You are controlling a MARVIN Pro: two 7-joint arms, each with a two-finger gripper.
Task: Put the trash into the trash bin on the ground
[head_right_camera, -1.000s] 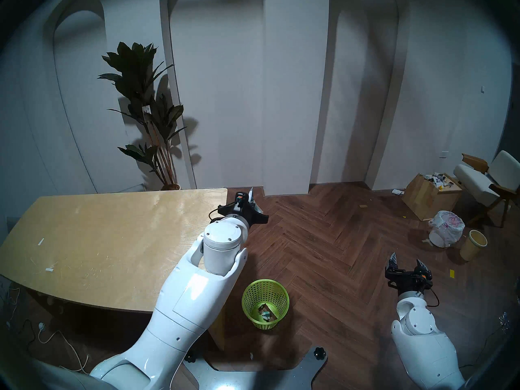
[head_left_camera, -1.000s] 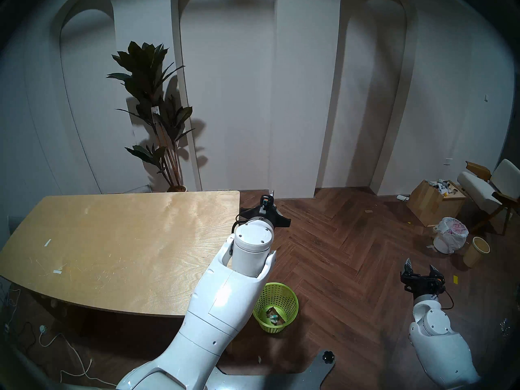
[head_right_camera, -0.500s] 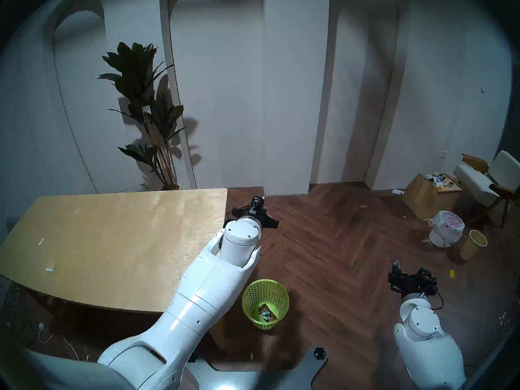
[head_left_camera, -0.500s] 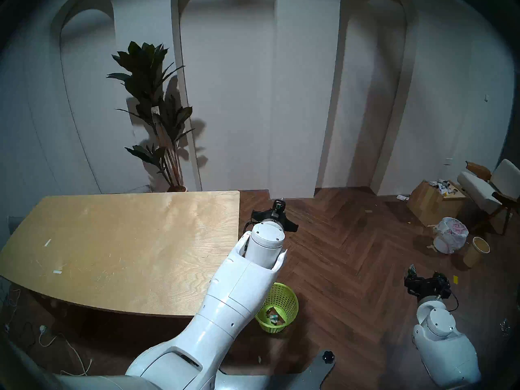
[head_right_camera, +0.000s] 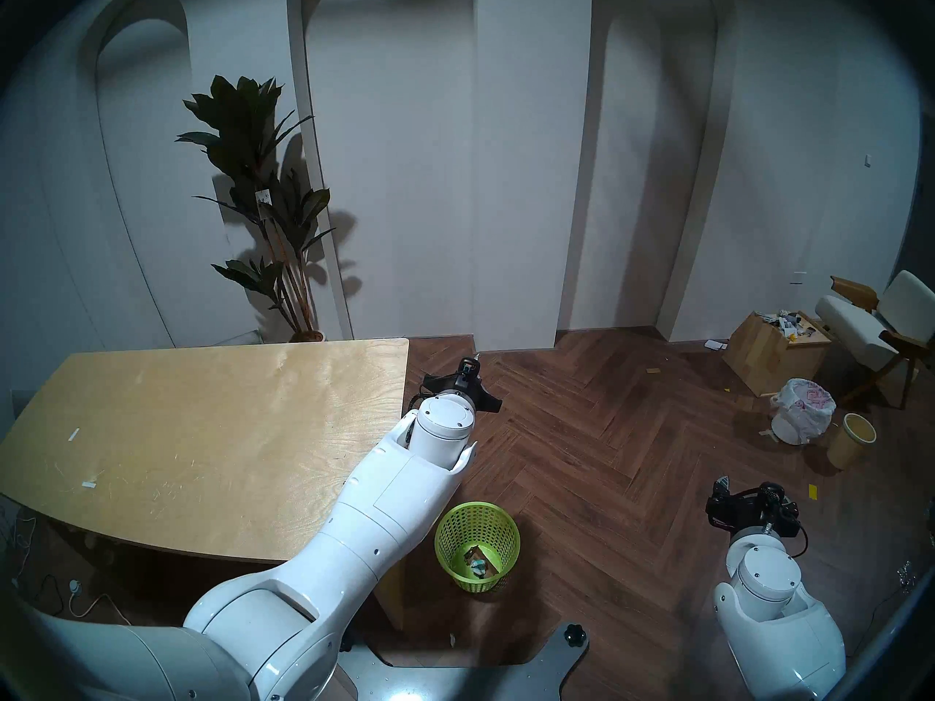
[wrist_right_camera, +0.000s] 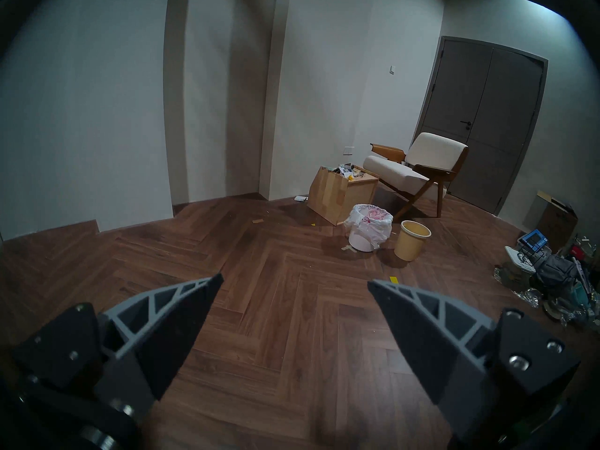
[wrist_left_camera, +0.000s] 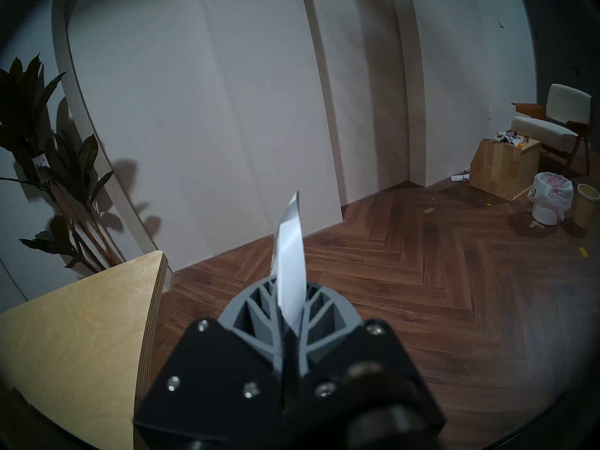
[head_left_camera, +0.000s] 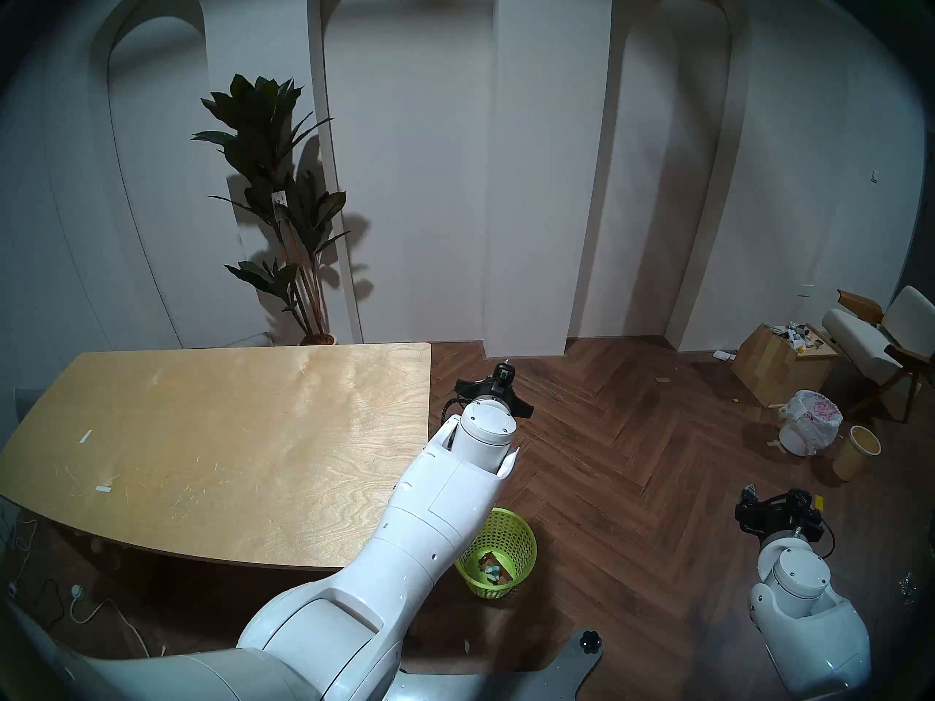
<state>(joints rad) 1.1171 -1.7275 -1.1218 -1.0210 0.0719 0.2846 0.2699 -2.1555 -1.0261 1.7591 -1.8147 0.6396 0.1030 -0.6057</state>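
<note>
Scraps already lie in the lime-green basket [head_left_camera: 498, 553] beside the bare tabletop [head_left_camera: 202, 447], the left claw [wrist_left_camera: 289, 313] pinching one last silvery-white wrapper [wrist_left_camera: 290, 261] beyond it, right claw [wrist_right_camera: 293, 313] wide, empty.

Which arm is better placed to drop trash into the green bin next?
Left, probably. Its tool is shut on a thin white packet, beyond the green bin. The right tool is open and empty.

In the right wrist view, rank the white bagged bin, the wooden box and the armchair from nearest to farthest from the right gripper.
From the right gripper, which is open:
1. White bagged bin, on the floor ahead, beside the yellow bucket.
2. Wooden box, behind the bin.
3. Armchair, farthest, by the wall near the door.
</note>
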